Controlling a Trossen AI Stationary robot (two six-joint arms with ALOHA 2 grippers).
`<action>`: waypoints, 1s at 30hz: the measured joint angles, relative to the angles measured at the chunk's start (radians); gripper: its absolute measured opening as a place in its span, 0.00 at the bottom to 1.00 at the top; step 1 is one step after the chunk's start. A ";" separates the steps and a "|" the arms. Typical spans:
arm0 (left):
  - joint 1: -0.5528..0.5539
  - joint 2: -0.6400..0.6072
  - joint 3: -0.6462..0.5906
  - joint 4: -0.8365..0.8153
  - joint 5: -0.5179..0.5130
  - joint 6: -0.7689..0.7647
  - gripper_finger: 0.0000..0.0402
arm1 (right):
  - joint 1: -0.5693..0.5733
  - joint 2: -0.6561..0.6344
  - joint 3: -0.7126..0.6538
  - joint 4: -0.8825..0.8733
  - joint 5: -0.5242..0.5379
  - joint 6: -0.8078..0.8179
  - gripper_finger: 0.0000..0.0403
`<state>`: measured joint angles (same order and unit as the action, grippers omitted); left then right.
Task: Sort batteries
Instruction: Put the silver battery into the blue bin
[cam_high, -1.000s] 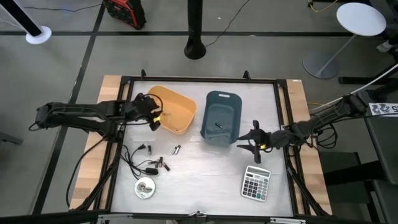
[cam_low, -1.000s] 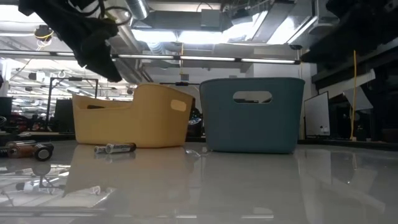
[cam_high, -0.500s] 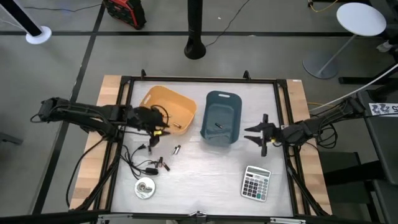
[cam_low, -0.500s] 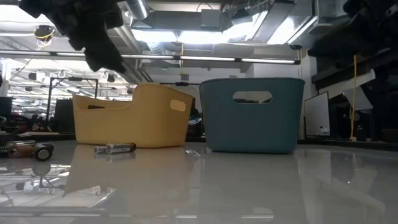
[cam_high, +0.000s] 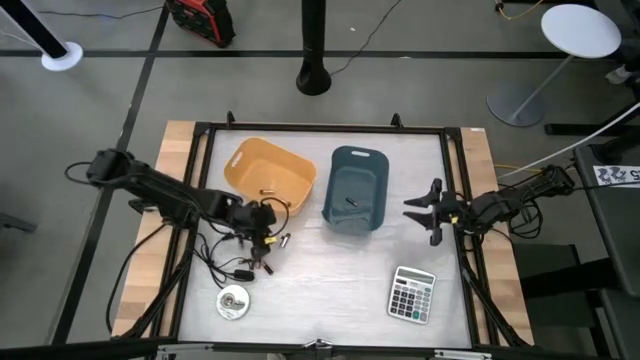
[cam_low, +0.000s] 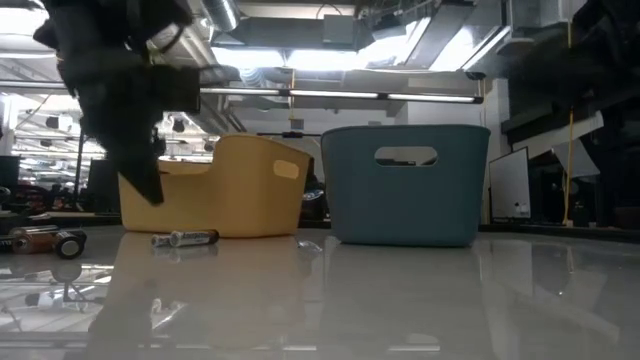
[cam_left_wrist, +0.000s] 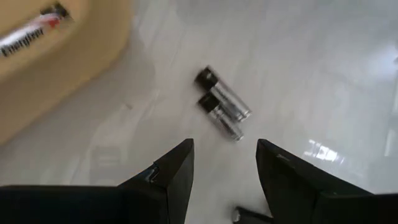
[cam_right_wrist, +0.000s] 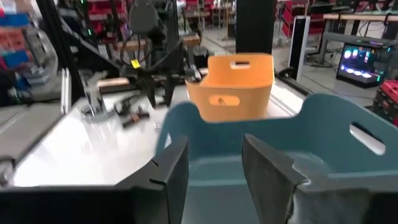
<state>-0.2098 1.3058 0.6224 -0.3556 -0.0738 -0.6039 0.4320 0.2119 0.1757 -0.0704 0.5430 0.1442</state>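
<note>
One battery lies in the yellow bin (cam_high: 272, 172) — two silvery batteries (cam_left_wrist: 224, 104) wait ahead of the left gripper's (cam_left_wrist: 224, 163) open, empty jaws.

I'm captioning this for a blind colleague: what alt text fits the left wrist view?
The left gripper, jaws open and empty, hangs above two silvery batteries lying side by side on the white table. A yellow bin holding another battery sits beside them.

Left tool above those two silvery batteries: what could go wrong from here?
1. The two silvery batteries lie touching side by side, so the open left tool might catch both or roll one away.
2. The black cable lies close by and could snag.
The right tool waits open beside the blue bin.
</note>
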 joint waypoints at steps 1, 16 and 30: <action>-0.004 0.023 0.000 0.015 0.000 0.001 0.41 | 0.000 0.000 0.000 -0.018 0.000 0.000 0.36; -0.014 0.144 0.000 0.149 0.000 -0.009 0.41 | 0.000 -0.102 -0.001 -0.139 0.069 0.004 0.36; -0.054 0.201 0.001 0.165 -0.007 -0.023 0.41 | 0.000 -0.209 0.000 -0.251 0.067 0.006 0.36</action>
<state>-0.2637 1.5064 0.6239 -0.1906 -0.0805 -0.6266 0.4316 0.0025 0.1757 -0.3210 0.6102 0.1497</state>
